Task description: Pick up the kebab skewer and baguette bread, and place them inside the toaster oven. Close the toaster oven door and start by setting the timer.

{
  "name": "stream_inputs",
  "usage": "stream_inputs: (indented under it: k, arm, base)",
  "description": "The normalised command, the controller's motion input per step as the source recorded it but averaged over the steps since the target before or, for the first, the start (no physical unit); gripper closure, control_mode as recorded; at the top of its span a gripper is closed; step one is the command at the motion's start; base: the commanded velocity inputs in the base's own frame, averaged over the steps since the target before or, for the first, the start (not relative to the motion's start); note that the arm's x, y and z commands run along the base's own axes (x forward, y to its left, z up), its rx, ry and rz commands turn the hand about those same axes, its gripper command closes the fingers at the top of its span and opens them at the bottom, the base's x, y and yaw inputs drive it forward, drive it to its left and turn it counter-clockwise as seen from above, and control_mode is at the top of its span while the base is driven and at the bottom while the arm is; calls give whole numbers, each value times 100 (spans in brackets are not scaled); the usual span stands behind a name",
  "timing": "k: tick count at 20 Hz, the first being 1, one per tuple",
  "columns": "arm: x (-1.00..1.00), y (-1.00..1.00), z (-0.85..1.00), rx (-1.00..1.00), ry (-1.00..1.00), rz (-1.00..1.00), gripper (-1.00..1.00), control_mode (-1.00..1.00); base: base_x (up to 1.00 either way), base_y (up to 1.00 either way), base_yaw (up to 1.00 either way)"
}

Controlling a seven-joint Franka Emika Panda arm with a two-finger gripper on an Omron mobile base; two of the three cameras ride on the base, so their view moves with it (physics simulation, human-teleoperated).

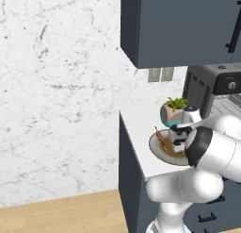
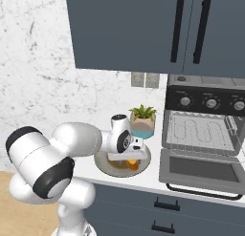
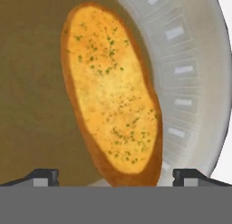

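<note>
The golden-orange baguette bread [image 3: 113, 96] lies on a round beige plate [image 3: 190, 60] with a brown centre. My gripper [image 3: 118, 177] hovers low over it, open, with one fingertip on each side of the loaf's near end. From the left base view the gripper [image 1: 178, 145] points down over the plate [image 1: 157, 149], and the kebab skewer [image 1: 161, 137] rests on the plate's left part. The right base view shows an orange bit of the baguette [image 2: 133, 164] under the hand. The toaster oven [image 2: 206, 130] stands to the right, with its door [image 2: 203, 170] dropped open and the wire rack showing.
A potted plant [image 2: 142, 120] in a teal and pink pot stands just behind the plate. Dark wall cabinets [image 2: 143, 29] hang above. The counter's left end [image 1: 129, 133] drops off near the plate. The oven's knobs [image 2: 210, 103] run along its top panel.
</note>
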Motion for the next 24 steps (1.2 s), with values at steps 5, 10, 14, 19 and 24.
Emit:
stream_inputs:
  k: [5,10,14,19,24]
  arm:
    - [22,0,-17,0,0,0,-100,-100]
    - [13,-5,-16,0,0,0,-100,-100]
    - [9,-1,-9,0,0,0,-100,-100]
    - [7,0,-24,-1,-1,0,100,-100]
    - [0,-1,-24,0,-8,0,100,-100]
  base:
    - [0,0,0]
    - [0,0,0]
    - [0,0,0]
    - [0,0,0]
    - [0,0,0]
